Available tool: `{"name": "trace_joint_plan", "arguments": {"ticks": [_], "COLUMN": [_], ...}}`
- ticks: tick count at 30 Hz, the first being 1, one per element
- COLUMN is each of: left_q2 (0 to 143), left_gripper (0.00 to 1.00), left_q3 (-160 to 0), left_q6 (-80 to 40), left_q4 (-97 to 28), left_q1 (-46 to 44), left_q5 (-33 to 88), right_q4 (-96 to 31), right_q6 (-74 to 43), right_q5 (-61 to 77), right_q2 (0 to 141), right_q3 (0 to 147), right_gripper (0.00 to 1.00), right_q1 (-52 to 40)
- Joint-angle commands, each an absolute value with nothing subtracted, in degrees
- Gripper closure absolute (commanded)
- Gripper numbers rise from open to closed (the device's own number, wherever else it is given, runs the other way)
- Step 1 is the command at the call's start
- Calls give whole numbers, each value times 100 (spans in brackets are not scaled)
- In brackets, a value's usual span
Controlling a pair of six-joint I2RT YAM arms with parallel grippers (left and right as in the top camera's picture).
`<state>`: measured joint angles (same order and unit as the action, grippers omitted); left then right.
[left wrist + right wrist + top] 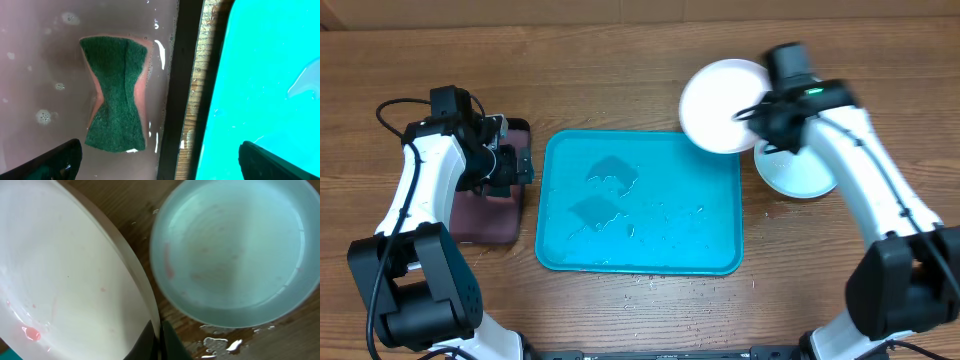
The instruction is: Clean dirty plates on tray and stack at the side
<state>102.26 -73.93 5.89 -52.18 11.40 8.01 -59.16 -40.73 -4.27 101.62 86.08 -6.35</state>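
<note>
Turquoise rectangular plastic tray [720, 255], wet. Right gripper [160, 342] pinches rim of round white plastic plate [720, 100] over tray's far-right corner; red smear [30, 332] near frame edge. Light blue round plate [235, 250] on wooden table [620, 60] right of tray, half hidden under arm [850, 170]. Left gripper [162, 157] spread wide above green sponge [117, 95], left of tray.
</note>
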Motion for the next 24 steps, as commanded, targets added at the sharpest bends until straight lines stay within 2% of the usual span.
{"name": "trace_joint_plan", "arguments": {"ticks": [1, 10, 18, 20, 21, 22, 24], "left_q2": [10134, 10134, 10134, 10134, 10134, 10134, 10134], "left_gripper": [0, 0, 0, 0, 0, 0, 0], "left_q3": [-7472, -7472, -7472, -7472, -7472, -7472, -7474], "left_q6": [467, 467, 467, 469, 467, 467, 467], "left_q4": [-5227, -5227, -5223, -5227, -5227, -5227, -5225], "left_q1": [1160, 1160, 1160, 1160, 1160, 1160, 1160], "left_q5": [904, 904, 902, 902, 899, 899, 856], "right_q4": [-6112, -6182, -6093, -6106, -6121, -6119, -6025], "right_q6": [-4171, -3857, -3857, -3857, -3854, -3850, -3422], "right_q5": [620, 655, 611, 617, 615, 642, 954], "right_q2": [9933, 9933, 9933, 9935, 9935, 9933, 9933], "right_q3": [8464, 7714, 7371, 7347, 7343, 7345, 7345], "right_gripper": [96, 96, 95, 62, 51, 44, 40], "right_q1": [32, 1210, 1605, 1614, 1614, 1594, 1527]}}
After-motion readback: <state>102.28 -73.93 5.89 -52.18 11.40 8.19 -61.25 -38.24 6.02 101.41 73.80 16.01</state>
